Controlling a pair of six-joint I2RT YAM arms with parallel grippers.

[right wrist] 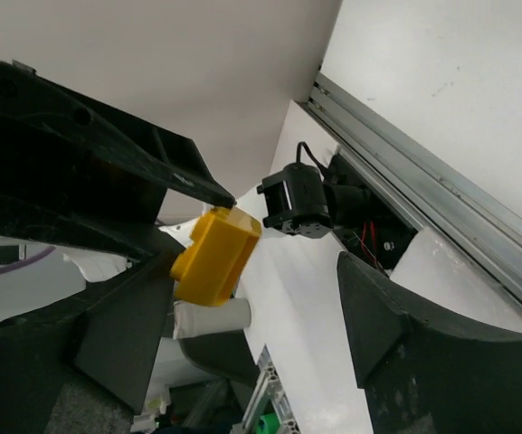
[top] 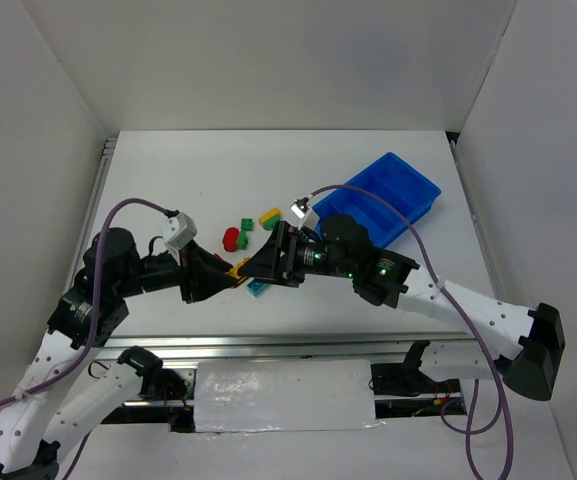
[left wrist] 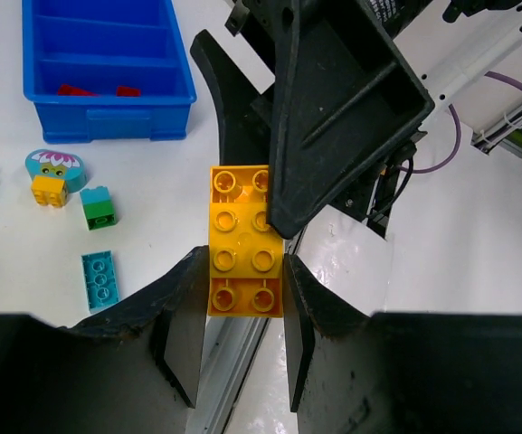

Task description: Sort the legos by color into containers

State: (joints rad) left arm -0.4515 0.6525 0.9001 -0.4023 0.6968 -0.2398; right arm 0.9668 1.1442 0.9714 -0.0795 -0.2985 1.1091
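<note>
My left gripper (left wrist: 242, 264) is shut on a yellow brick (left wrist: 245, 240), held above the table; it also shows in the top view (top: 238, 268) and the right wrist view (right wrist: 215, 256). My right gripper (right wrist: 256, 271) is open with its jaws wide around the brick's far end; one of its fingers (left wrist: 333, 108) lies over the brick's upper right part. The blue tray (left wrist: 107, 113) holds red bricks (left wrist: 78, 89) in one compartment. On the table lie a teal plate (left wrist: 99, 280), a green-and-teal brick (left wrist: 99, 207) and a red brick (top: 231, 238).
The tray (top: 416, 172) sits at the back right. A round teal piece on a small yellow brick (left wrist: 54, 169) lies near it. Green bricks (top: 247, 224) and a lime one (top: 269, 215) lie mid-table. White walls enclose the table; a metal rail runs along the near edge.
</note>
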